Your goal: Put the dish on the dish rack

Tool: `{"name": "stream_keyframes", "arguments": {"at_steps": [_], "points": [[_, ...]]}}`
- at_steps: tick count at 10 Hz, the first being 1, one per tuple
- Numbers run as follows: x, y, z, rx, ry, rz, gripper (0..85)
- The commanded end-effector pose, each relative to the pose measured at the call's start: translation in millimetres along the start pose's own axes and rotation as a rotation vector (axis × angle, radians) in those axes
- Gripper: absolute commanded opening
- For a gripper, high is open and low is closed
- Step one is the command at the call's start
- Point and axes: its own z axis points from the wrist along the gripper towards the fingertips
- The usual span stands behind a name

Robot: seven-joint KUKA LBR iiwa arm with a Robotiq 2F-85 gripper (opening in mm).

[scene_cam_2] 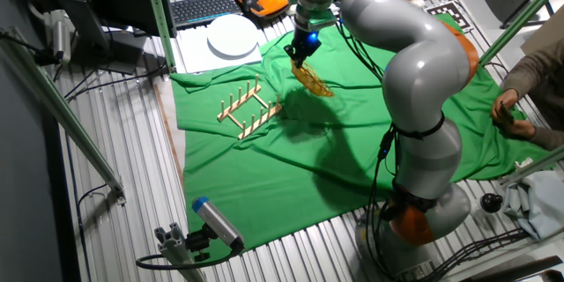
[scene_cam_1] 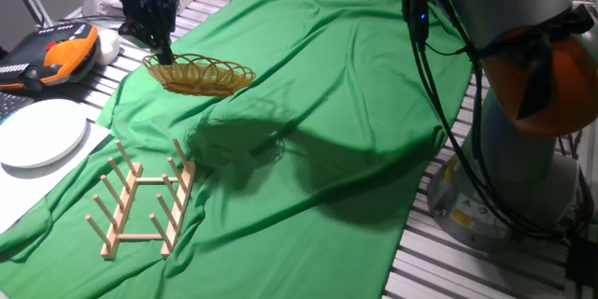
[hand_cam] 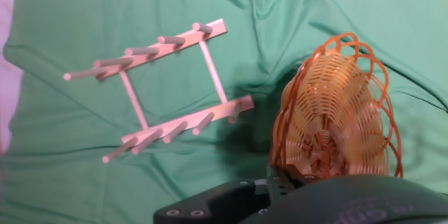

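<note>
The golden wicker dish [scene_cam_1: 201, 75] hangs in the air above the green cloth, and its shadow falls on the cloth below it. My gripper [scene_cam_1: 165, 55] is shut on the dish's left rim. In the other fixed view the gripper [scene_cam_2: 302, 51] holds the dish [scene_cam_2: 312, 78] tilted, just right of the rack. The wooden dish rack [scene_cam_1: 145, 196] stands on the cloth, below and left of the dish, with its pegs upright. The hand view shows the dish [hand_cam: 336, 112] at the right and the rack [hand_cam: 164, 91] to its left.
A white plate [scene_cam_1: 39, 133] lies left of the cloth, beyond the rack; it also shows in the other fixed view [scene_cam_2: 233, 35]. An orange-and-black pendant [scene_cam_1: 58, 56] lies at the far left. The arm's base [scene_cam_1: 509, 187] stands at the right. The green cloth [scene_cam_1: 336, 121] is wrinkled.
</note>
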Motion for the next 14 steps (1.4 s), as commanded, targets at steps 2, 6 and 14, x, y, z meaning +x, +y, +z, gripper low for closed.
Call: {"name": "stream_keyframes", "arguments": {"at_steps": [2, 6, 14], "points": [[0.1, 0.2, 0.0, -0.028, -0.006, 0.007, 0.0], [-4.0, 15.9, 1.0, -0.088, 0.0, 0.042, 0.0], [-45.7, 80.1, -8.6, -0.217, 0.075, 0.077, 0.0]]}}
